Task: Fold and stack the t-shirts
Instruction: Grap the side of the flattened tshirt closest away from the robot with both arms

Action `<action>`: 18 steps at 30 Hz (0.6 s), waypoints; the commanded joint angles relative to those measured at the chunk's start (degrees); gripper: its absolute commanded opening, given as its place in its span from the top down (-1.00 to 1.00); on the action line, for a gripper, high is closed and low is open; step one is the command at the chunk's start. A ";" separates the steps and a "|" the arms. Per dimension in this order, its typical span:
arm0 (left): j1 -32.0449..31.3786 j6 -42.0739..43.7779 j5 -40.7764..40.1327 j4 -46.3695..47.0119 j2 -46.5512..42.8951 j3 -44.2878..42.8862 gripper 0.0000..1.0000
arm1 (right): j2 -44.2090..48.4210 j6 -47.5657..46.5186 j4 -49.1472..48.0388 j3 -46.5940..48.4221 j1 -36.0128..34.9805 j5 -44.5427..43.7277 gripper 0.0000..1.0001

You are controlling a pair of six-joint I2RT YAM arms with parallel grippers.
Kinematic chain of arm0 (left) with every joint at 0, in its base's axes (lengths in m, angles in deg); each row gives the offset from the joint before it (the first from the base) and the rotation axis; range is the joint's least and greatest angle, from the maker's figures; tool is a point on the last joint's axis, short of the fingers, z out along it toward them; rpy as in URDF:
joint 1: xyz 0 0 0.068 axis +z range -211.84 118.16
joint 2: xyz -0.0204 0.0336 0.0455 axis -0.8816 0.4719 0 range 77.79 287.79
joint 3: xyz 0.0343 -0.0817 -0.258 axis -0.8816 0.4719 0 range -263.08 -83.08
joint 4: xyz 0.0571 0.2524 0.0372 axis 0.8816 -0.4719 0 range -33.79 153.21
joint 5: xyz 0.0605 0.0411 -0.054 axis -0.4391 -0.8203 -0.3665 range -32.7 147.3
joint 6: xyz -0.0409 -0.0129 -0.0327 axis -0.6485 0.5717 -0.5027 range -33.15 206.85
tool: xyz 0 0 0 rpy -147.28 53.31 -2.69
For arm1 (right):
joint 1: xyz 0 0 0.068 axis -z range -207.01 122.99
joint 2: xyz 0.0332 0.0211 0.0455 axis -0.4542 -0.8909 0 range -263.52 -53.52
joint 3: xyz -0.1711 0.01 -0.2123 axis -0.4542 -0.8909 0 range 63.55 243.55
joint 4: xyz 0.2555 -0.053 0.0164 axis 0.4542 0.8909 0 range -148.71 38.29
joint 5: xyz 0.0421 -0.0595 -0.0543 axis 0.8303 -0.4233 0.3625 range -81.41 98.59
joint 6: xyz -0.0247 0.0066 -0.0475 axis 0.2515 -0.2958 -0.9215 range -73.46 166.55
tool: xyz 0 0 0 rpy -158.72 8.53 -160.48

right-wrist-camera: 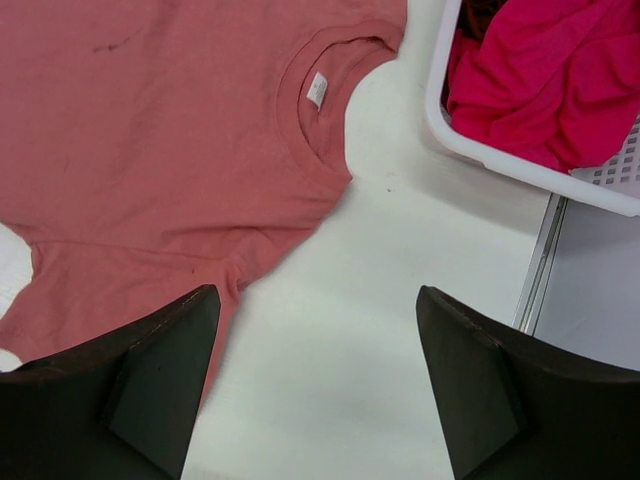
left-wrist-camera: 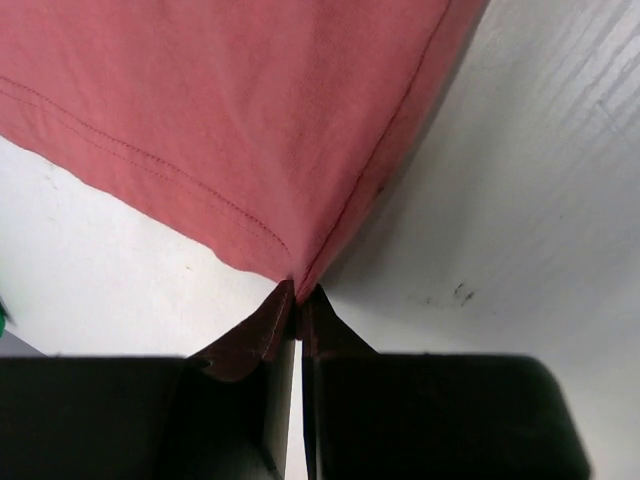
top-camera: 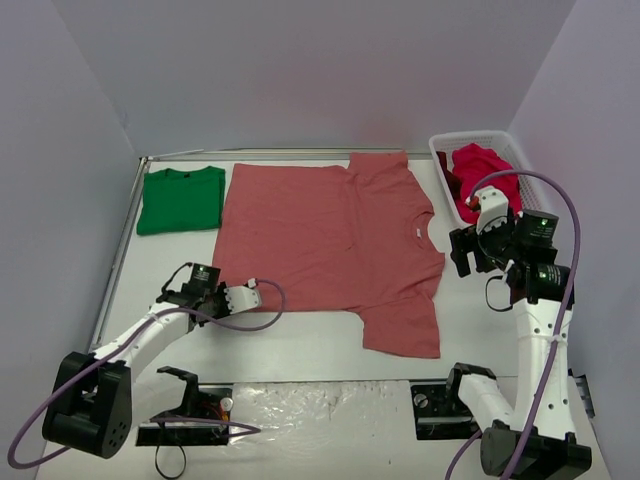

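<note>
A salmon-pink t-shirt [top-camera: 330,235] lies spread flat across the middle of the table, its collar toward the right. My left gripper [left-wrist-camera: 297,290] is shut on the shirt's near-left hem corner [left-wrist-camera: 290,265]; in the top view that gripper [top-camera: 252,290] sits at the shirt's bottom-left corner. My right gripper [top-camera: 462,250] hovers open over bare table just right of the collar [right-wrist-camera: 330,85], its fingertips [right-wrist-camera: 195,310] wide apart with nothing between them. A folded green t-shirt [top-camera: 181,198] rests at the far left. Crimson-magenta t-shirts [top-camera: 482,180] are heaped in the basket.
The white lattice basket [top-camera: 440,170] stands at the far right, its rim [right-wrist-camera: 520,170] close to my right gripper. A metal rail [top-camera: 125,240] edges the table on the left. Crinkled clear plastic [top-camera: 320,400] lies along the near edge between the arm bases.
</note>
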 commanded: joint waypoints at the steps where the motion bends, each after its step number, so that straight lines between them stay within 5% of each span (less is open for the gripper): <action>1: 3.10 0.35 6.91 -8.05 -0.40 -7.18 0.95 | -0.44 -4.51 5.54 3.35 0.10 0.48 -0.50; 5: 6.71 -2.81 12.99 -14.23 0.99 -15.97 0.95 | -5.78 -13.21 15.57 7.74 -0.96 0.40 -0.40; 10: 7.95 -9.40 15.45 -18.63 7.14 -24.42 0.95 | -12.03 -20.17 26.03 7.50 -7.78 -8.11 0.47; 11: 7.95 -10.37 15.72 -18.55 7.85 -25.99 0.95 | -13.96 -20.35 26.05 5.49 -9.47 -10.13 0.93; 18: 8.04 -16.52 18.27 -16.53 11.02 -28.29 0.95 | -26.61 -21.24 19.39 1.69 -13.88 -9.54 1.00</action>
